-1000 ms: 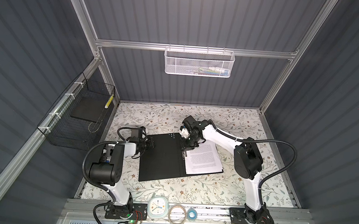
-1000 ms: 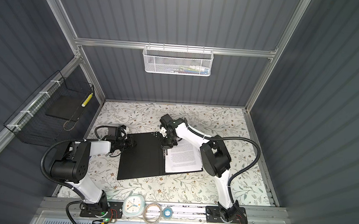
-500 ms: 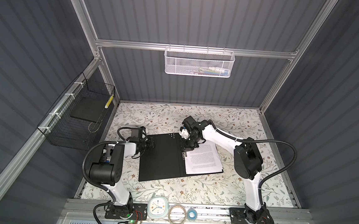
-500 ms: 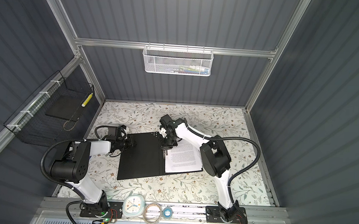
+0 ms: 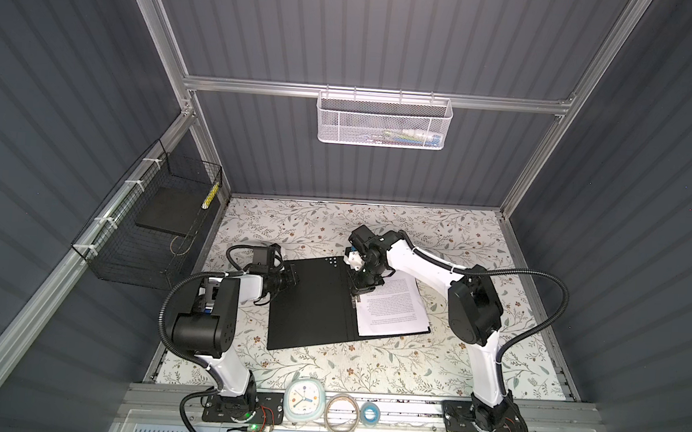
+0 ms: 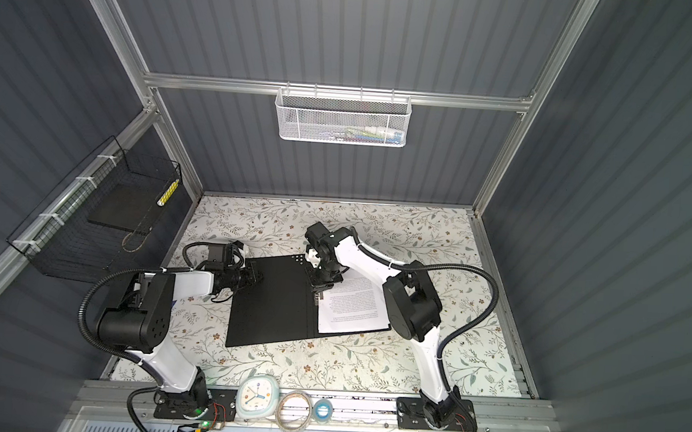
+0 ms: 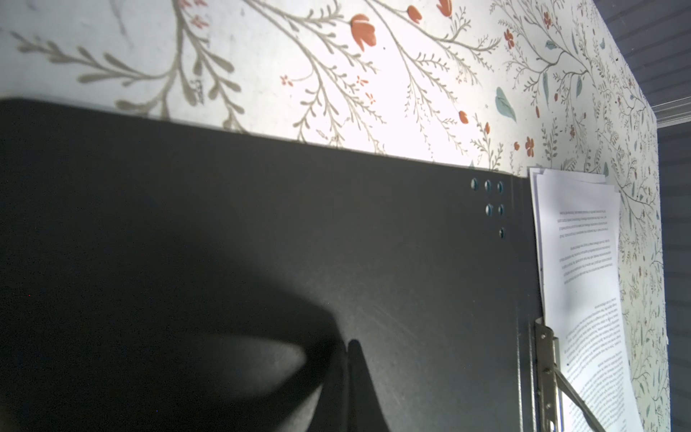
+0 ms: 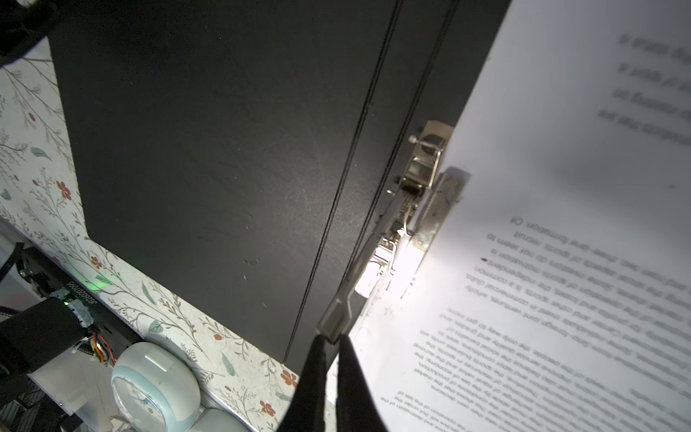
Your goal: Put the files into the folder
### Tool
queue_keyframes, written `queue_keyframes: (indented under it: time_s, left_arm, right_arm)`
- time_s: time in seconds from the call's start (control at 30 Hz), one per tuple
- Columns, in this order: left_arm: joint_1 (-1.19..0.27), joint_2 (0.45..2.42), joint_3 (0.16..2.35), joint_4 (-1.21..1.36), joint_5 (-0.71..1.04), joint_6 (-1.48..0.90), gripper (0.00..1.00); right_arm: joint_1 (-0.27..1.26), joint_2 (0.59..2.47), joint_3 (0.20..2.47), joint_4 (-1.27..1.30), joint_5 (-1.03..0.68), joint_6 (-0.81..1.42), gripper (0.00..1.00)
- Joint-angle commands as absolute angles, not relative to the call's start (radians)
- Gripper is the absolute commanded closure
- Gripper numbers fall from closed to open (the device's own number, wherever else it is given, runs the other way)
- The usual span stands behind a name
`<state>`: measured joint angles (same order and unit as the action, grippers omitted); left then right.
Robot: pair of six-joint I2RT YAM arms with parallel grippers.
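Observation:
The folder [image 5: 309, 306] [image 6: 271, 303] lies open on the floral table, black inside up. The files [image 5: 392, 308] [image 6: 352, 305], white printed sheets, rest on its right half beside the metal clip [image 8: 422, 179]. My right gripper [image 5: 356, 298] [image 6: 317, 296] [image 8: 332, 338] is shut on the tip of the clip's lever [image 8: 359, 288]. My left gripper [image 5: 293, 278] [image 6: 257, 279] [image 7: 347, 344] is shut with nothing between its fingers, its tips on the folder's left cover [image 7: 411, 262]. In the left wrist view the files [image 7: 583, 262] lie beyond the spine.
A pale clock [image 5: 303, 399], a tape ring [image 5: 342, 410] and a small blue roll [image 5: 370, 413] sit on the front rail. A black wire basket [image 5: 156, 220] hangs on the left wall and a white mesh basket [image 5: 384, 121] on the back wall.
The right gripper's jaws have narrowed onto the clip lever while staying in place. The left arm, folder and files have not moved.

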<state>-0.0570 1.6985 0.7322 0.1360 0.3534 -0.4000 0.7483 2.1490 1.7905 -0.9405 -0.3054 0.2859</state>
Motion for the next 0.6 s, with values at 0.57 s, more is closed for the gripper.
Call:
queue_keyframes:
  time_s: [0.57]
  left_arm:
    - [-0.055,1.752,0.712,0.008,0.317,-0.374,1.00]
  right_arm:
    - [0.813,2.296,1.906,-1.133,-0.077,0.175,0.93]
